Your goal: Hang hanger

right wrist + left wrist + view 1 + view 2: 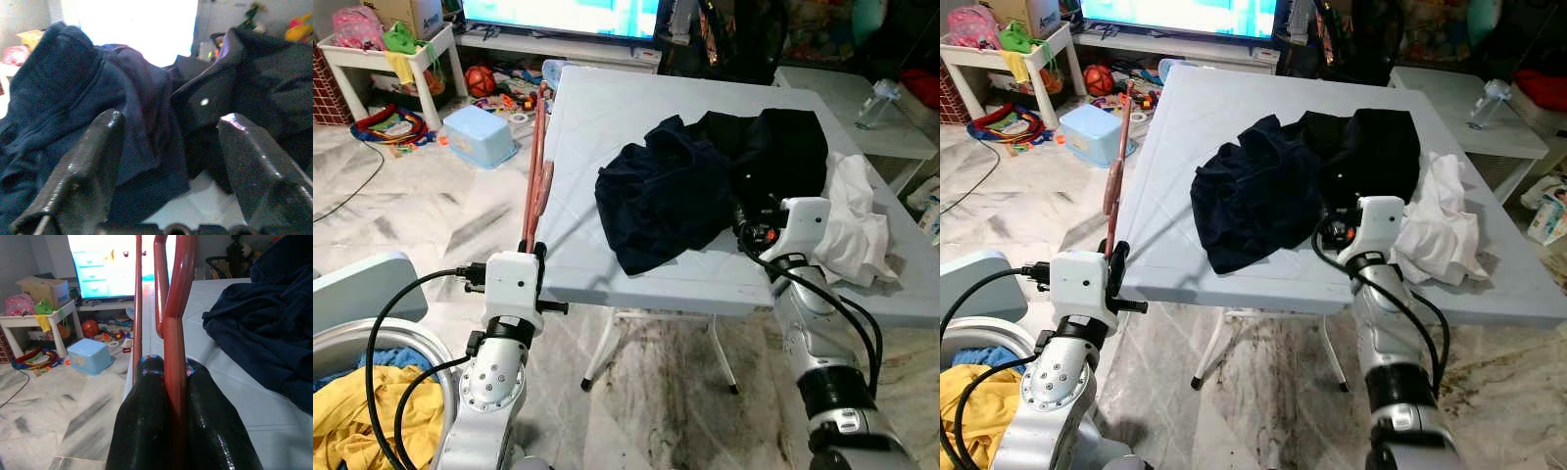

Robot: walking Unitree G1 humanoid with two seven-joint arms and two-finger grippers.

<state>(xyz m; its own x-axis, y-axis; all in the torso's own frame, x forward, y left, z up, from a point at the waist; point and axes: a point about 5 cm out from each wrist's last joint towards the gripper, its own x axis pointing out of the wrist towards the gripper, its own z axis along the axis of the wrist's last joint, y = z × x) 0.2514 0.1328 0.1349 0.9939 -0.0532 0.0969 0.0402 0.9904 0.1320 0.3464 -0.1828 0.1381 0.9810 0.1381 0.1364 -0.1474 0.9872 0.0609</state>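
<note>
A red-pink hanger [538, 171] stands along the left edge of the pale blue folding table [597, 108], rising away from me. My left gripper [168, 368] is shut on the hanger's [173, 308] lower bar, at the table's near left corner. A navy garment [661, 201] lies crumpled mid-table, with a black garment [773, 147] behind it. My right gripper [171, 120] is open on the table's right half, its fingers right up against the navy and black cloth.
A white garment [852, 220] lies at the table's right side. A basket with yellow laundry [372, 406] stands at my lower left. A blue box [480, 135], toys and a small white table [382, 59] clutter the floor on the far left.
</note>
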